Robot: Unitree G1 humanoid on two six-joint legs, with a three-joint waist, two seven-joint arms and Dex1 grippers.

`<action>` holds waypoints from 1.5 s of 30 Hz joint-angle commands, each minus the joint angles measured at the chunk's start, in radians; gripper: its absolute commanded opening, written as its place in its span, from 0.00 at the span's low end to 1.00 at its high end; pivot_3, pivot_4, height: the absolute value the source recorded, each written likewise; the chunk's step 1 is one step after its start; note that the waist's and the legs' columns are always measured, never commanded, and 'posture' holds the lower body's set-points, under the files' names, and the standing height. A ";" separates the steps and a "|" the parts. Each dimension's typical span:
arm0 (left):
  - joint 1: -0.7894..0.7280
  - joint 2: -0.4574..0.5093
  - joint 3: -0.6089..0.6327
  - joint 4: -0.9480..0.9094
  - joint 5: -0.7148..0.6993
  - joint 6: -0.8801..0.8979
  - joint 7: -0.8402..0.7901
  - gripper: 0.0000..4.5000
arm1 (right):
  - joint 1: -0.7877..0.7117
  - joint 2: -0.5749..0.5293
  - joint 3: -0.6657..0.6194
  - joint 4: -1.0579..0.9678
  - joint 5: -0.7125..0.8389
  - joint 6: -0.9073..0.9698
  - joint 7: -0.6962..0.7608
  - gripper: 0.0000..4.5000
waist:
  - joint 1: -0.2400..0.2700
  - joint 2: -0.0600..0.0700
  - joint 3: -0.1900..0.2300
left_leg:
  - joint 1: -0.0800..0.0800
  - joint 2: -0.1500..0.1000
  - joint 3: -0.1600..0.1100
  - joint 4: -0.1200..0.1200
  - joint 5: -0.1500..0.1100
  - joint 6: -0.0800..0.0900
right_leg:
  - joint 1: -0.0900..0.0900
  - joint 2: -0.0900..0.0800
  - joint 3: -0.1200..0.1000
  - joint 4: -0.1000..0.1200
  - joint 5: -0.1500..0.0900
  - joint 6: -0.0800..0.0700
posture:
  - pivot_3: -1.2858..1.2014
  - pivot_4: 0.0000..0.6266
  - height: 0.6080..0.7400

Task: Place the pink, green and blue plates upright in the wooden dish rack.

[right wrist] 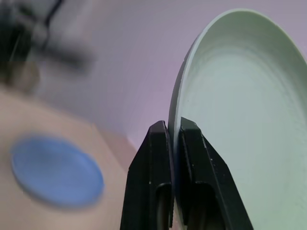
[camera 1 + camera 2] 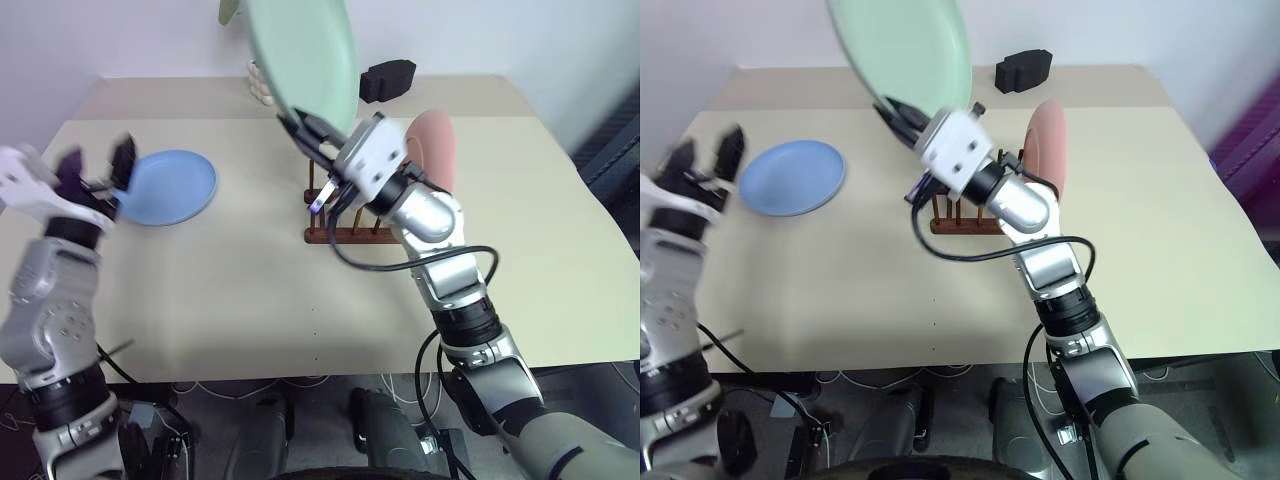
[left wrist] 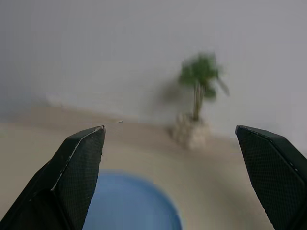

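My right gripper is shut on the lower rim of the green plate and holds it tilted in the air above the back middle of the table. In the right wrist view the two fingers pinch that rim. The pink plate stands upright in the wooden dish rack, just right of my right wrist. The blue plate lies flat on the table at the left. My left gripper hovers open by the blue plate's left edge, with nothing between its fingers.
A black block sits at the table's back edge, and a small potted plant stands at the back, partly behind the green plate. The beige table has bare surface in front of the rack. Cables hang below the front edge.
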 commanded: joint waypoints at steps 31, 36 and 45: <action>0.229 -0.020 -0.435 -0.253 -0.020 0.020 -0.341 0.99 | 0.093 -0.071 -0.373 -0.114 0.738 0.725 -0.128 0.00 | -0.003 0.003 0.001 | -0.002 0.001 0.002 -0.001 0.000 0.001 | -0.002 0.000 0.001 -0.002 -0.002 -0.003 | 0.52 0.24 0.97; 0.224 -0.021 -0.437 -0.251 -0.014 0.016 -0.338 0.99 | 0.092 -0.050 -0.393 -0.093 0.771 0.742 -0.156 0.00 | -0.004 0.003 0.001 | -0.002 0.001 0.002 -0.001 0.000 0.001 | -0.002 0.000 0.001 -0.002 -0.002 -0.003 | 0.52 0.24 0.97; 0.219 -0.023 -0.439 -0.245 -0.007 0.012 -0.336 1.00 | 0.093 -0.045 -0.398 -0.085 0.777 0.741 -0.172 0.43 | -0.004 0.003 0.001 | -0.002 0.001 0.002 -0.001 0.000 0.001 | -0.002 0.000 0.001 -0.002 -0.002 -0.003 | 0.52 0.24 0.97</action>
